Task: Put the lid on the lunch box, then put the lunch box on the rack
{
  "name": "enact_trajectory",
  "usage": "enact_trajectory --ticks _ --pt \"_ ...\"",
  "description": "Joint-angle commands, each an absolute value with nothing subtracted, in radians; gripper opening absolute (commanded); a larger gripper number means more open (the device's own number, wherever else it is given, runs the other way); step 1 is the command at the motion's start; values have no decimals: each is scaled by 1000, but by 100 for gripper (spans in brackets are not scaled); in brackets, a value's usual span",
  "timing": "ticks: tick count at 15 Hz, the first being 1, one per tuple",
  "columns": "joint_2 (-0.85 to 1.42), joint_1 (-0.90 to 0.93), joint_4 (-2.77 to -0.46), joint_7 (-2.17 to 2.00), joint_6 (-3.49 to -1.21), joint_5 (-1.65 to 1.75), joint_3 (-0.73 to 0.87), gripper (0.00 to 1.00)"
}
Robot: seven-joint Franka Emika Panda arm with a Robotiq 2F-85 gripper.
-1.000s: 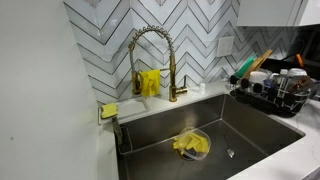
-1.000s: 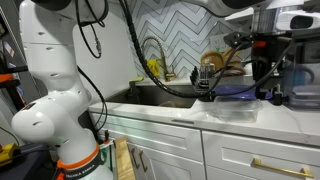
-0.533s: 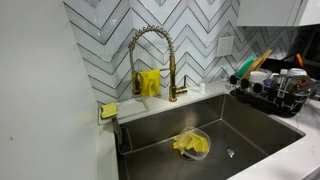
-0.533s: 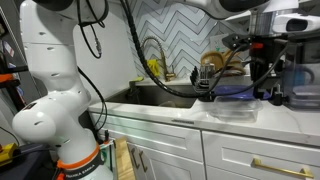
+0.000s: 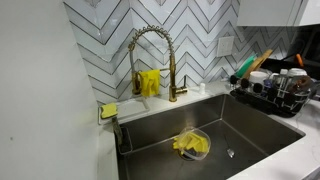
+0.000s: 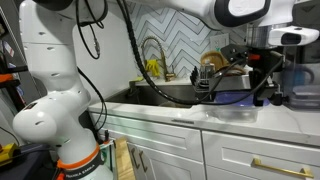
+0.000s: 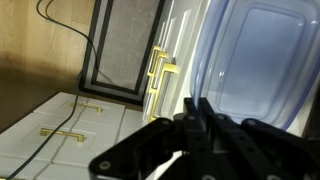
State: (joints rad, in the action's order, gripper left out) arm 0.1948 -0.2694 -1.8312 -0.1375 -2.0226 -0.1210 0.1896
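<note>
In an exterior view, one gold faucet (image 5: 150,60) is seen over one steel sink (image 5: 250,130), in which one clear bowl (image 5: 192,144) holding a yellow cloth lies. One black wire rack (image 5: 270,98), filled with dishes and utensils, stands beside the sink.

In an exterior view, one gripper (image 6: 264,92) hangs above the white counter (image 6: 250,118), holding one translucent bluish lid.

In the wrist view, the lid is shown as tinted, round-cornered plastic. The claw is nearly closed, gripping the lid. Two gold handles (image 7: 160,75) are seen close together.
</note>
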Motion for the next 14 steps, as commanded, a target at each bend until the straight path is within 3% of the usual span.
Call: enact_trajectory --ticks 1,14 --pt "145 -252 -1915 -150 -2090 -122 202 2" --pt "105 -237 -1992 -128 -2170 -124 197 2"
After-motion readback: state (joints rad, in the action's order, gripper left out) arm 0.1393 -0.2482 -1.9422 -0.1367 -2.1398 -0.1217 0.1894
